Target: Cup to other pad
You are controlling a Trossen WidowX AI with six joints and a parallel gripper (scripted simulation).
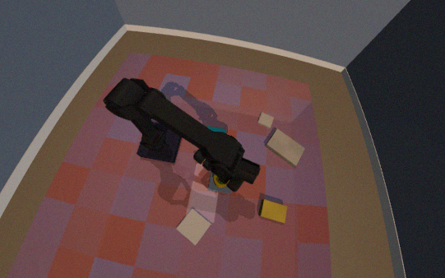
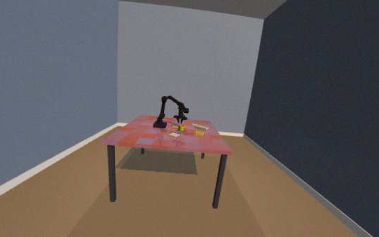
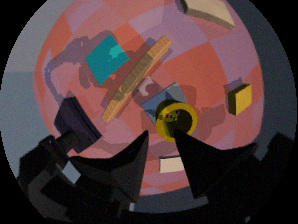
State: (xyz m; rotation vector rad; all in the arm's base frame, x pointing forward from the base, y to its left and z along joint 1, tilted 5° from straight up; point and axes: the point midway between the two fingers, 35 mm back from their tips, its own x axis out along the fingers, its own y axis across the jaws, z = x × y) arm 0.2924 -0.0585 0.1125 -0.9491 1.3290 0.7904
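Note:
The yellow cup point(image 1: 221, 181) point(image 2: 181, 128) point(image 3: 165, 134) stands upright on the blue-grey pad point(image 1: 214, 187) point(image 3: 175, 91). A few small coloured marbles show inside it in the wrist view. The teal pad point(image 1: 217, 129) point(image 3: 102, 65) is bare, on the other side of a wooden bar point(image 3: 134, 81). My gripper point(image 2: 180, 122) point(image 3: 161, 132) points down above the cup, partly open with nothing between its fingers. In the wrist view the right fingertip overlaps the cup's near rim and the left one is to its left. In the top view the arm hides the fingers.
A yellow block point(image 1: 273, 211) point(image 2: 200, 134) point(image 3: 243, 99) lies to the right of the cup. A long beige block point(image 1: 285, 147) point(image 3: 210, 13) and a small beige block point(image 1: 266, 119) lie farther off. A cream block point(image 1: 194, 226) point(image 2: 174, 134) point(image 3: 171, 165) lies on the cup's other side.

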